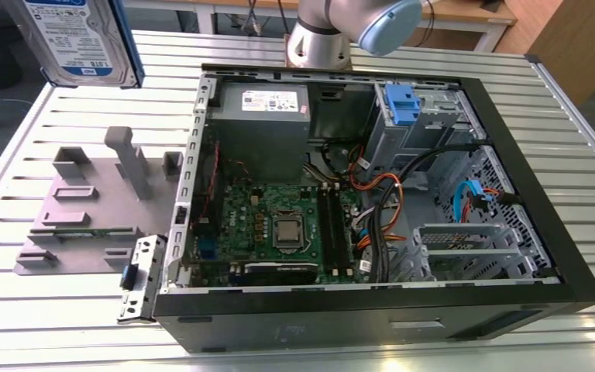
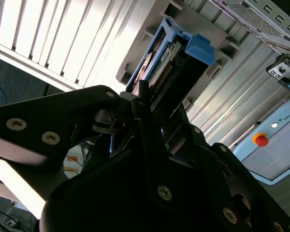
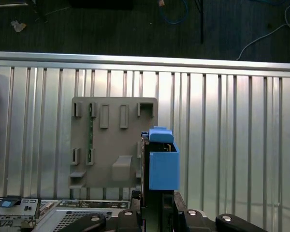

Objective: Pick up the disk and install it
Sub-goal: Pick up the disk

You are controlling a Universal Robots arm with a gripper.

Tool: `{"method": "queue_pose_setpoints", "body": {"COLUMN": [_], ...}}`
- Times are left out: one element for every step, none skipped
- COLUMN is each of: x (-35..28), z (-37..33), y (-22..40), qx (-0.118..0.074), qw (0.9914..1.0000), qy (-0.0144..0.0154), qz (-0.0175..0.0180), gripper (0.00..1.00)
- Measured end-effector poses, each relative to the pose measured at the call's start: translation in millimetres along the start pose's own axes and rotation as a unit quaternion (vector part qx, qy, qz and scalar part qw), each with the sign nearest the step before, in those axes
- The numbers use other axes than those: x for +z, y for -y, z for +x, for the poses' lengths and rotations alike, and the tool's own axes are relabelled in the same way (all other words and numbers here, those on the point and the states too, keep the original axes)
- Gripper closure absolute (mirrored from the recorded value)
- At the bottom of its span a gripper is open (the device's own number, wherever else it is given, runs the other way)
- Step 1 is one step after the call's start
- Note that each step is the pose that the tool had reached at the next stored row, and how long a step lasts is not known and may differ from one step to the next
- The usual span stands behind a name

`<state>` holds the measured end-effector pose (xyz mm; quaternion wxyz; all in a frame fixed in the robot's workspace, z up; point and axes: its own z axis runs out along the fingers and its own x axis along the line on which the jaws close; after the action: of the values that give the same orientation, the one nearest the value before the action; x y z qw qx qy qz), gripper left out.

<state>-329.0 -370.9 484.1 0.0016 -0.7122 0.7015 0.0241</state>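
The disk, a silver drive with a blue-and-white label in a blue carrier, hangs high near the exterior view's upper left, lifted off the table. In both wrist views my gripper is shut on it. Its black fingers clamp the drive's sides. The blue end tab points away from the wrist. In the first wrist view the disk sits in the gripper above the right edge of the grey holder block, clear of it.
The open computer case lies on the slatted table, with a grey power supply and a drive bay holding a blue clip. The grey holder block stands to the case's left in the exterior view. The arm's base is behind the case.
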Motion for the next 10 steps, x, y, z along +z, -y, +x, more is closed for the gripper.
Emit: {"method": "queue_pose_setpoints", "body": {"x": [-0.1, -0.1, -0.1, -0.1, -0.1, -0.1, -0.2, -0.2, -0.2, -0.2], "z": [0.0, 0.0, 0.0, 0.0, 0.0, 0.1, 0.1, 0.1, 0.1, 0.1], "y": [0.6, 1.3, 1.9, 2.6, 3.2, 3.9, 4.5, 5.1, 5.7, 6.2], "qx": [0.0, 0.0, 0.0, 0.0, 0.0, 0.0, 0.0, 0.0, 0.0, 0.0], "qw": [1.0, 1.0, 1.0, 1.0, 1.0, 1.0, 1.0, 1.0, 1.0, 1.0], "qy": [0.0, 0.0, 0.0, 0.0, 0.0, 0.0, 0.0, 0.0, 0.0, 0.0], "qz": [0.0, 0.0, 0.0, 0.0, 0.0, 0.0, 0.0, 0.0, 0.0, 0.0], "gripper": [0.65, 0.65, 0.65, 0.65, 0.65, 0.65, 0.65, 0.65, 0.65, 0.65]}}
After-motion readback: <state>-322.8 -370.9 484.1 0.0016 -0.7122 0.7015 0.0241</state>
